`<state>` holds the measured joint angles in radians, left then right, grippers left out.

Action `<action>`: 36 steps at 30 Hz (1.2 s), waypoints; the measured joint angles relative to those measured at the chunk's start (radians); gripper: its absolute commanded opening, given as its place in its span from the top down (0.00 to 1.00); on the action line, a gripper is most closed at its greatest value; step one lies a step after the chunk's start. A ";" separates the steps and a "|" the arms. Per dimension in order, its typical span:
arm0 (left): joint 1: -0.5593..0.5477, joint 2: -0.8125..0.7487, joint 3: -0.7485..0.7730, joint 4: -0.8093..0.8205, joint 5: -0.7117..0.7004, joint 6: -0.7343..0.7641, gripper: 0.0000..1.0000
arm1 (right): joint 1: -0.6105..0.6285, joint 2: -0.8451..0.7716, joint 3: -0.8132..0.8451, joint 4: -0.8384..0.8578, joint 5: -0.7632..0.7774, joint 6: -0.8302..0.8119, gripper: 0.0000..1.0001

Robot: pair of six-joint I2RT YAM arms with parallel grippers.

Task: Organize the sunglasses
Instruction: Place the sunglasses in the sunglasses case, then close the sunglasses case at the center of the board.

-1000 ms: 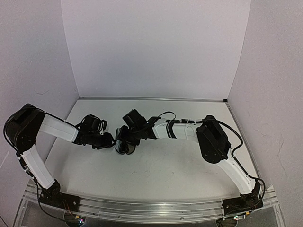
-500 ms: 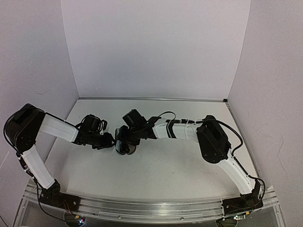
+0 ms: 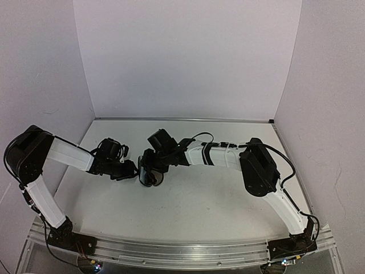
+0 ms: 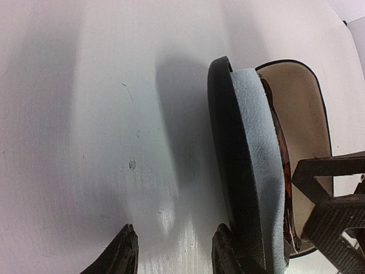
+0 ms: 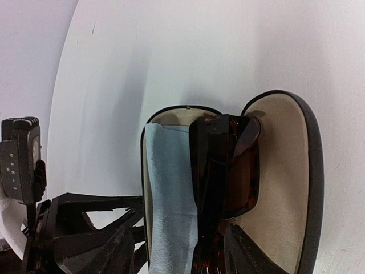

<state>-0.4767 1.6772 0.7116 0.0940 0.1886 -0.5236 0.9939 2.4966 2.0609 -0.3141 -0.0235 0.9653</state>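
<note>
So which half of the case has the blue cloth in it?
The case half nearest the left gripper holds the blue cloth. The other half shows bare tan lining beside the sunglasses.

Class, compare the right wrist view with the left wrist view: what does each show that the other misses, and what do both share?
Right wrist only: the broad dark lens of the folded sunglasses seen from above, lying in the open case. Left wrist only: the case edge-on, showing its dark outer shell. Both: the blue cloth, the tan lining and the white table.
</note>
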 measured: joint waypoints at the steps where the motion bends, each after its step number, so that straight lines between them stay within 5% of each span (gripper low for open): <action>1: 0.000 -0.001 0.000 -0.005 0.000 0.000 0.55 | 0.000 -0.003 0.000 0.000 0.002 -0.001 0.45; 14: 0.002 -0.003 0.000 -0.010 0.000 0.000 0.55 | 0.000 -0.031 -0.010 -0.016 0.054 -0.053 0.41; 24: 0.003 -0.003 0.000 -0.010 0.001 0.000 0.55 | 0.000 -0.116 -0.045 -0.046 0.117 -0.132 0.23; 36: 0.003 -0.003 0.000 -0.010 0.001 0.000 0.55 | -0.017 -0.127 -0.121 -0.067 0.113 -0.155 0.22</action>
<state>-0.4740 1.6741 0.7116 0.0845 0.1898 -0.5236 0.9771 2.3692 1.9400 -0.3809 0.0898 0.8104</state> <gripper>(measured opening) 0.446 0.781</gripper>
